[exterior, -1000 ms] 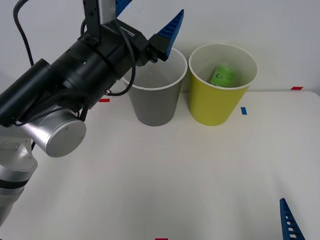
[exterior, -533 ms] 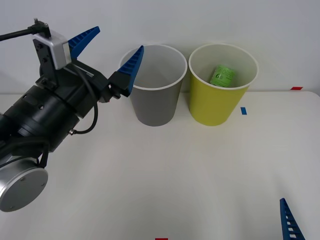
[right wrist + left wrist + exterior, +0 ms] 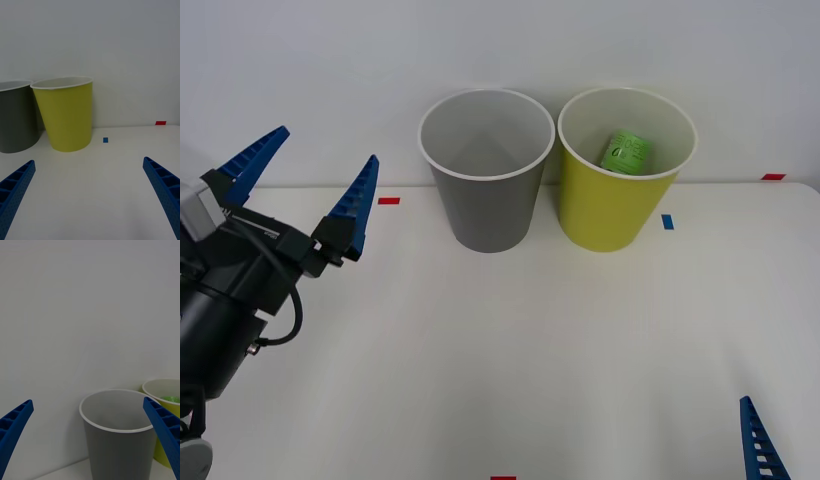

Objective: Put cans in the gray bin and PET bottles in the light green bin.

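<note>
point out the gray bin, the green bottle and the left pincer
gray bin (image 3: 487,215), front view, outer wall
green bottle (image 3: 624,152), front view, its label, inside the light green bin (image 3: 605,218)
left pincer (image 3: 305,178), front view, midway between its open fingertips

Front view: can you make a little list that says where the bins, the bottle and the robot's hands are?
gray bin: upright on table, beside the yellow-green one
light green bin: upright, on the robot's right of the gray bin
PET bottle: inside the light green bin
left gripper: open, above the table's left side
right gripper: open, low over the table
</note>
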